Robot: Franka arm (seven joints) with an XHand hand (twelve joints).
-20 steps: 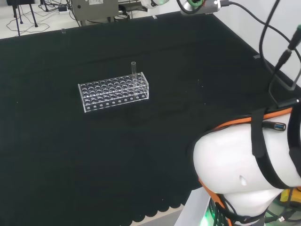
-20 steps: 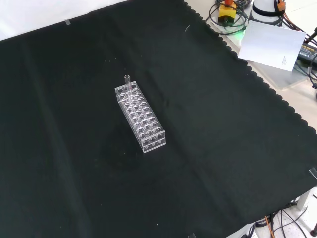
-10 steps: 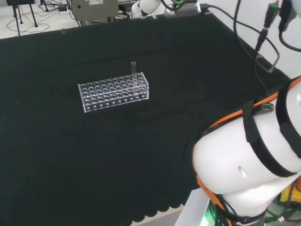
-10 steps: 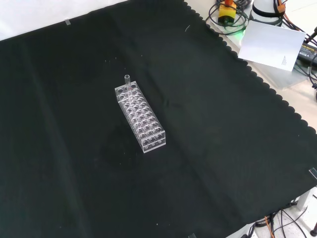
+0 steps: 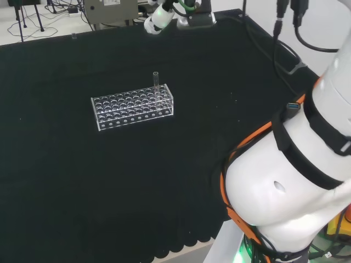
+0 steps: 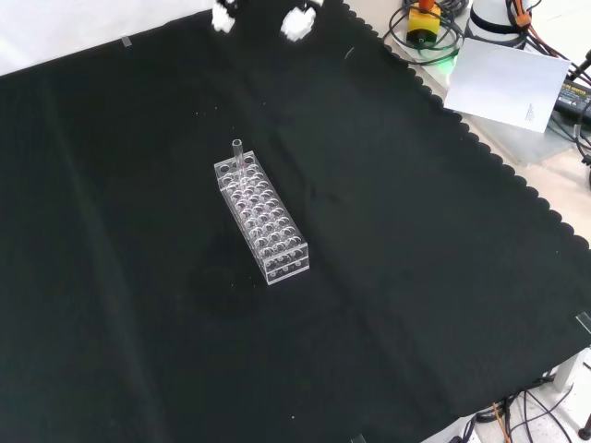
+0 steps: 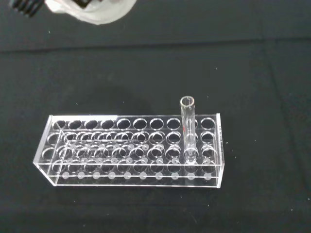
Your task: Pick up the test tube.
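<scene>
— What sits on the tabletop (image 6: 443, 277)?

— A clear, box-shaped rack (image 7: 131, 150) with rows of round holes, on matte black cloth, mid-tabletop. One clear test tube (image 7: 188, 127) stands upright near one end.

— And you?

— My fingers (image 6: 297, 20) hang at the far edge, well apart from it, white tips spread, holding nothing; the palm is cut off.

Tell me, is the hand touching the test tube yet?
Apart. In the front view the hand is at the cloth's far edge, with bare black cloth between it and the test tube, which stands upright in its rack.
</scene>
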